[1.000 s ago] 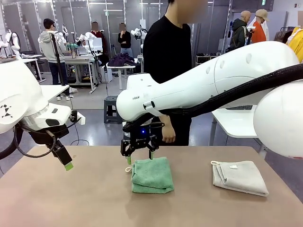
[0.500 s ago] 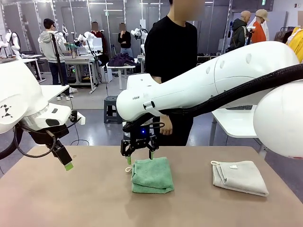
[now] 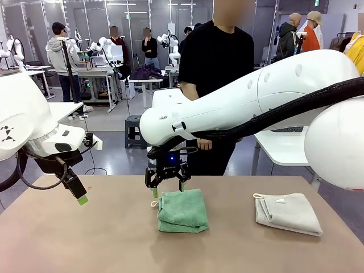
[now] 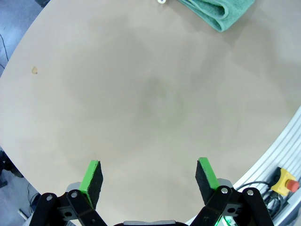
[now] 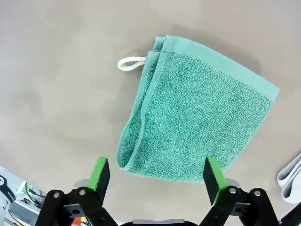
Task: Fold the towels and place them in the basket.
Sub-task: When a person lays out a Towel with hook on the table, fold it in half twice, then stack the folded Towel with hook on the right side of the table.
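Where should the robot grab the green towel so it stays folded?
Probably at the thick folded edge of the green towel, coming straight down from above. The towel lies flat on the table, folded over, so pinching all layers at that rounded fold should keep them together. The open right gripper hangs just above it. The small loop looks too thin to hold it flat.

Front view across the table (image 3: 68, 239) toward the person; both wrist views downward, sharing the green towel (image 5: 197, 127).
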`<state>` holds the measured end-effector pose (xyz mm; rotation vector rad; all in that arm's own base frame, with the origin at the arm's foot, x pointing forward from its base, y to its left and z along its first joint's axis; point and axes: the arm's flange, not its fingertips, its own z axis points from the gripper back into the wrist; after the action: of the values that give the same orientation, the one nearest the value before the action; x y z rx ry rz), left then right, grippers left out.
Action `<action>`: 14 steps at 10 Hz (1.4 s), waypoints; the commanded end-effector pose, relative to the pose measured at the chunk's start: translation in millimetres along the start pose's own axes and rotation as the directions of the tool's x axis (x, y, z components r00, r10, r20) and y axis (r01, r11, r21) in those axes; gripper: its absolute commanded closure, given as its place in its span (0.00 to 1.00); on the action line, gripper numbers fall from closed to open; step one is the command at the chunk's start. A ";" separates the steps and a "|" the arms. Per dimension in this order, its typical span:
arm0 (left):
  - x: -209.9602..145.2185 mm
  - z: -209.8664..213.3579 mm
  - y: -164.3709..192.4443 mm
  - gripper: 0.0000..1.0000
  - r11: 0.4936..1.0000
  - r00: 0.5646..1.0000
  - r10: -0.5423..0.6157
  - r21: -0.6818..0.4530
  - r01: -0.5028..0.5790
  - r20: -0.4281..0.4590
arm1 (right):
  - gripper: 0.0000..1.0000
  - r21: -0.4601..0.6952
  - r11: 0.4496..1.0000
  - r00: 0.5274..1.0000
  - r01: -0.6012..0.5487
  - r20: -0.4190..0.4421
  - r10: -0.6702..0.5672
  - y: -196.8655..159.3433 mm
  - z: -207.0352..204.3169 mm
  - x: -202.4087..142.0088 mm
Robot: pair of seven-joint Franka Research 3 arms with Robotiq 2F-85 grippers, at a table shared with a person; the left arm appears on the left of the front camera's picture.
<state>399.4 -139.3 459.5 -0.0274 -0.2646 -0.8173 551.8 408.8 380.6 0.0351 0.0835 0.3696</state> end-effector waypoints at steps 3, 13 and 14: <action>1.6 1.3 1.1 0.00 1.000 1.000 0.008 0.013 -0.008 -0.007 | 0.00 -0.011 1.000 1.000 -0.002 0.003 0.002 -1.7 -0.3 0.3; 1.6 1.3 1.1 0.00 1.000 1.000 0.008 0.013 -0.008 -0.007 | 0.00 0.114 0.993 0.995 0.036 0.091 -0.046 -43.8 49.9 -59.7; 1.6 1.3 1.1 0.00 1.000 1.000 0.008 0.013 -0.008 -0.007 | 0.00 0.162 0.985 0.989 0.062 0.122 -0.083 -69.3 56.6 -80.3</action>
<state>399.6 -139.0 459.6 -0.0277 -0.2649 -0.8167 537.4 360.1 443.9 0.1396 0.0223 0.2936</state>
